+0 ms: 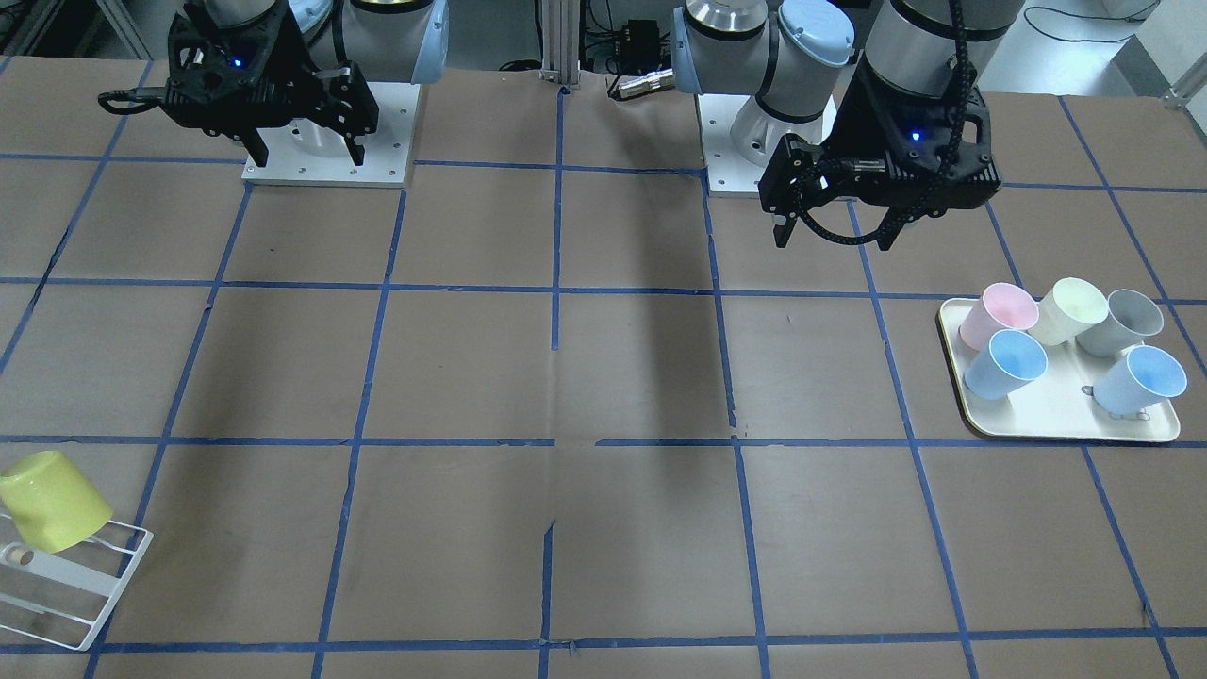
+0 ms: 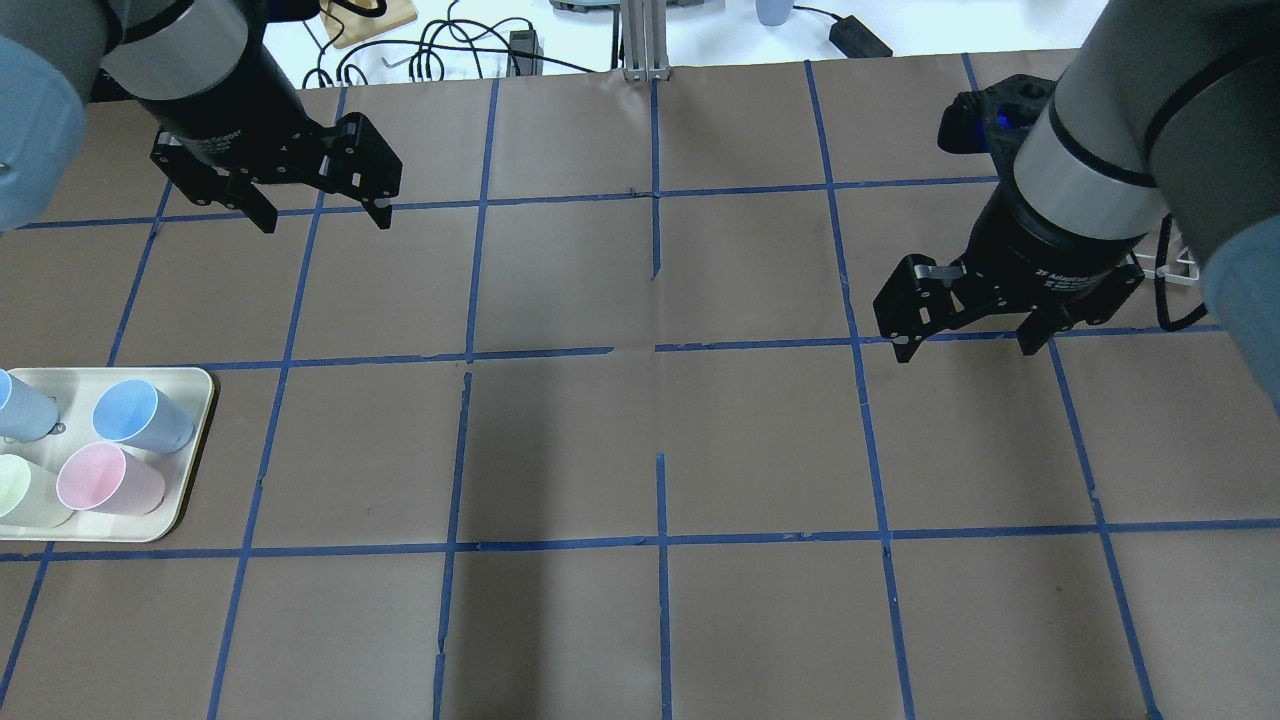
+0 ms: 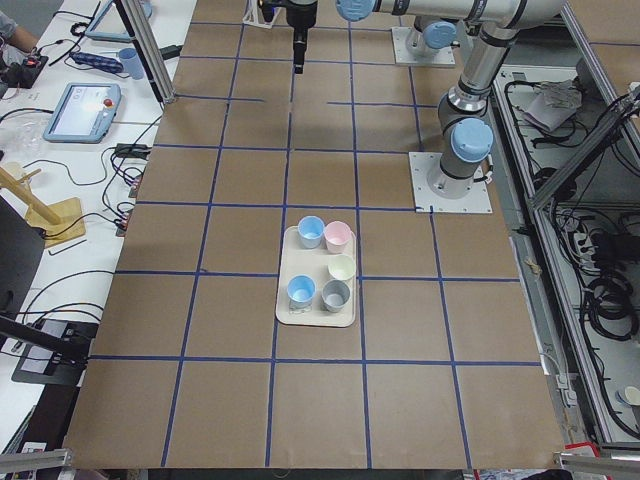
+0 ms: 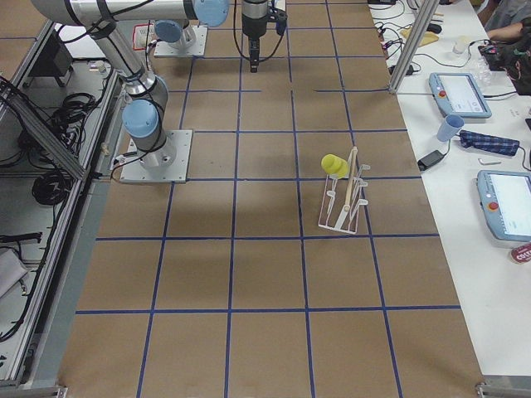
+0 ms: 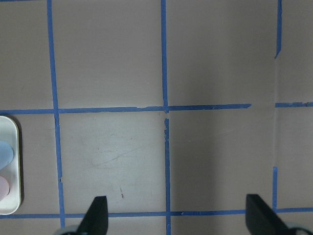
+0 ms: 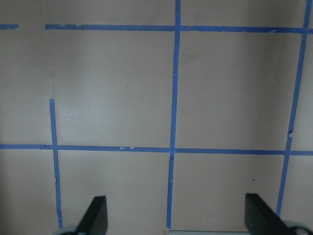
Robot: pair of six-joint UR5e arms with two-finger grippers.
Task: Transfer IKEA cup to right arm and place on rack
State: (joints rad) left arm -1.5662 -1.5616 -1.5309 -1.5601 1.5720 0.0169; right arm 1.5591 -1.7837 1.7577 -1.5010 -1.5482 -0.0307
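The bright yellow IKEA cup (image 1: 52, 509) sits upside down and tilted on the prongs of the white wire rack (image 1: 90, 589) on the right arm's side. The cup (image 4: 334, 164) and the rack (image 4: 344, 199) also show in the exterior right view. My right gripper (image 1: 308, 156) (image 2: 966, 348) is open and empty, high above the table near its base, well away from the rack. My left gripper (image 1: 832, 236) (image 2: 325, 222) is open and empty above bare table. Both wrist views show open fingertips over the paper.
A cream tray (image 1: 1066, 424) (image 2: 190, 440) on the left arm's side holds two light blue cups, a pink cup (image 1: 985, 316), a pale cream-yellow cup (image 1: 1070, 309) and a grey cup (image 1: 1122, 321). Brown paper with blue tape lines covers the table.
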